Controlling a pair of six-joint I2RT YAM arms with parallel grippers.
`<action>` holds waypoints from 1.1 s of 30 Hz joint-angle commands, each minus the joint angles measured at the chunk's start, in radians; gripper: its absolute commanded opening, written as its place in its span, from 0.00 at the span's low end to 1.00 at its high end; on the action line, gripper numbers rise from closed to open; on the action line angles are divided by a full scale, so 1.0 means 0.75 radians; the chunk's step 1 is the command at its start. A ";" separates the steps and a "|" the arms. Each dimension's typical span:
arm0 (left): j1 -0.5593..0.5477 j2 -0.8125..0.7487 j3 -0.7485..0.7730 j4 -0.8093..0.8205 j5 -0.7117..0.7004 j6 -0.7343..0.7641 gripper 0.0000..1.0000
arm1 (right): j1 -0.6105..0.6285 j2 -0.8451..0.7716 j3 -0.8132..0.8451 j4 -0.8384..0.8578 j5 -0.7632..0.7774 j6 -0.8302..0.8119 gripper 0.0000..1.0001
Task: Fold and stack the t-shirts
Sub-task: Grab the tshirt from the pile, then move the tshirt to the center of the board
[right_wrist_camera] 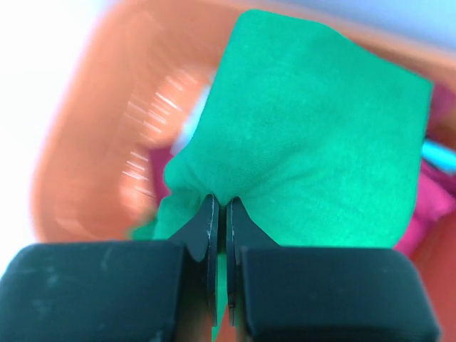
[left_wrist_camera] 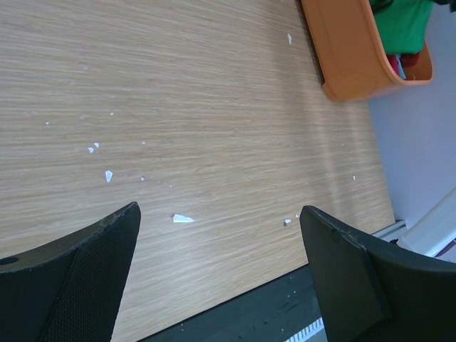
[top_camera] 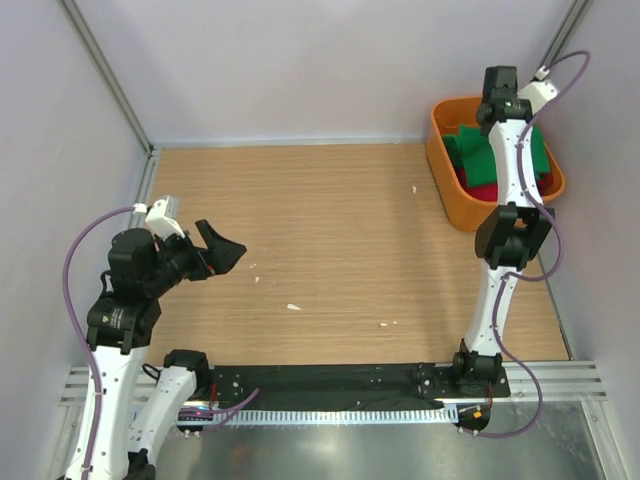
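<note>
Bright green cloth t-shirt [right_wrist_camera: 306, 128]: bunched in orange plastic bin [top_camera: 445, 178] at far right table corner. Fold pinched between closed jaws of right gripper [right_wrist_camera: 219, 205], likely for lifting out onto wooden table [top_camera: 330, 220]. Left gripper [top_camera: 228, 248]: jaws wide, empty, above table, apparently waiting. Crimson red t-shirt [right_wrist_camera: 431, 206] mostly buried; teal sliver [right_wrist_camera: 438, 153] barely visible; wrist view blurred.

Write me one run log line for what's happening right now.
stage: shirt pickup | right tool: shut on green t-shirt inside orange bin | left tool: open, empty, over table
</note>
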 commanded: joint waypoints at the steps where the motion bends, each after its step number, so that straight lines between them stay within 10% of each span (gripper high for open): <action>1: -0.004 -0.016 0.054 0.009 0.024 -0.007 0.94 | 0.016 -0.269 0.072 0.317 0.059 -0.037 0.01; 7: -0.004 -0.022 0.118 -0.040 0.012 -0.053 0.93 | 0.221 -0.572 0.005 0.991 -0.011 -0.370 0.02; 12: -0.006 -0.028 0.148 -0.111 0.002 -0.124 0.93 | 0.431 -0.621 0.161 1.092 -0.238 -0.348 0.01; 19: -0.004 -0.061 0.259 -0.201 -0.111 -0.157 0.92 | 0.640 -0.991 -0.520 1.049 -0.459 0.012 0.03; 21: -0.004 -0.065 0.285 -0.234 -0.155 -0.165 0.92 | 0.646 -1.126 -0.722 0.990 -0.516 0.088 0.13; 25: -0.004 -0.057 0.324 -0.289 -0.219 -0.186 0.93 | 0.655 -1.239 -1.246 0.568 -0.905 0.168 0.77; 29: -0.004 -0.012 0.282 -0.347 -0.150 -0.218 0.83 | 0.681 -1.358 -1.738 0.382 -1.146 0.025 0.86; 33: -0.006 -0.028 0.028 -0.218 0.051 -0.394 0.77 | 0.687 -1.529 -2.015 0.372 -1.132 -0.104 0.74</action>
